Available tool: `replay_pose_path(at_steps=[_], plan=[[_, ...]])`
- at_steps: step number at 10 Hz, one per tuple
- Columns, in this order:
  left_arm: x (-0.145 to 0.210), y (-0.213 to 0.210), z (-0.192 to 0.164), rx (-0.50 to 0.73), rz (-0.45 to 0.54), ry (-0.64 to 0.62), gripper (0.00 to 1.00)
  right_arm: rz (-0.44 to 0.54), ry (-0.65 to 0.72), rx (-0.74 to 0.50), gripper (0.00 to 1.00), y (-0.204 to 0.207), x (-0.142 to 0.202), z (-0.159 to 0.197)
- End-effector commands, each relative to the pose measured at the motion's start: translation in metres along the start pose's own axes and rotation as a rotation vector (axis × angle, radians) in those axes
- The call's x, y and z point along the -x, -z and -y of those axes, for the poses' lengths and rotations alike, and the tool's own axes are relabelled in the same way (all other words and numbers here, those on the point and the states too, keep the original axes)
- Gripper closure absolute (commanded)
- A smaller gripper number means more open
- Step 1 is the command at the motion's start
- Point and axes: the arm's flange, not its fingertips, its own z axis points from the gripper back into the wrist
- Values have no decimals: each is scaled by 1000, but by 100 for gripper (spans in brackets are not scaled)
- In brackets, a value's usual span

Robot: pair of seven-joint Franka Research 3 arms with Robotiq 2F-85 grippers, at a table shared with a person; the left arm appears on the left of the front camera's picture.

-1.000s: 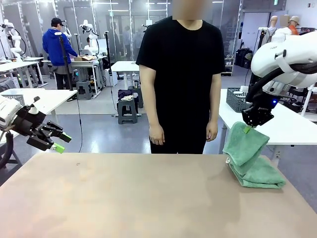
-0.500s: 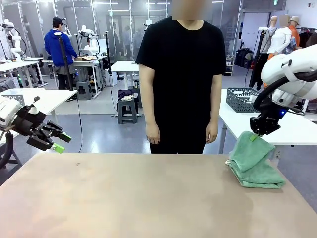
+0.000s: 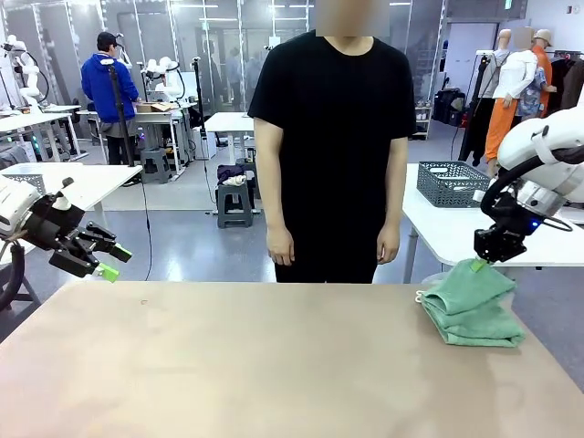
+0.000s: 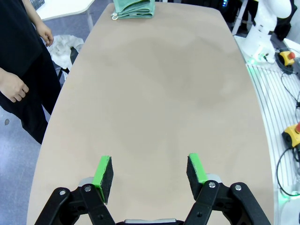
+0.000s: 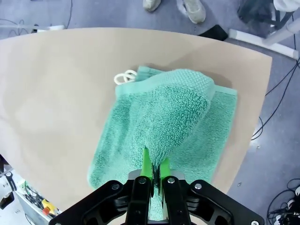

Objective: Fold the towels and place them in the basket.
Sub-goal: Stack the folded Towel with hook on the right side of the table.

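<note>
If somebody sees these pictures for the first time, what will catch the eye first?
The soft mint-green terry towel, folded at the table's far right corner, stands out, its top layer pinched up by the right gripper. Then the person in black standing at the far edge, and the left gripper, open over the table's left edge.

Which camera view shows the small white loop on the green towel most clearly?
The right wrist view: the white loop lies large and unobstructed at the corner of the towel, away from the right gripper. The front view shows it as a small white spot; the left wrist view shows it tiny and far.
</note>
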Motion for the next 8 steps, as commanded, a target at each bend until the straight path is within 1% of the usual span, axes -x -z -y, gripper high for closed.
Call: replay_pose_path(at_steps=[1,3,5,6,7,8], plan=[[0,-1,1,1,-3,3,20,-20,-43,-4,93,3,-1,17],[0,-1,1,1,-3,3,20,-25,-70,13,93,13,-1,34],[0,-1,1,1,-3,3,20,-39,-76,22,93,19,-1,43],[0,-1,1,1,-3,3,20,-49,-73,18,73,21,-1,45],[0,-1,1,1,-3,3,20,-53,-79,25,73,21,-1,45],[0,-1,1,1,-3,3,20,-59,-83,30,53,20,0,44]])
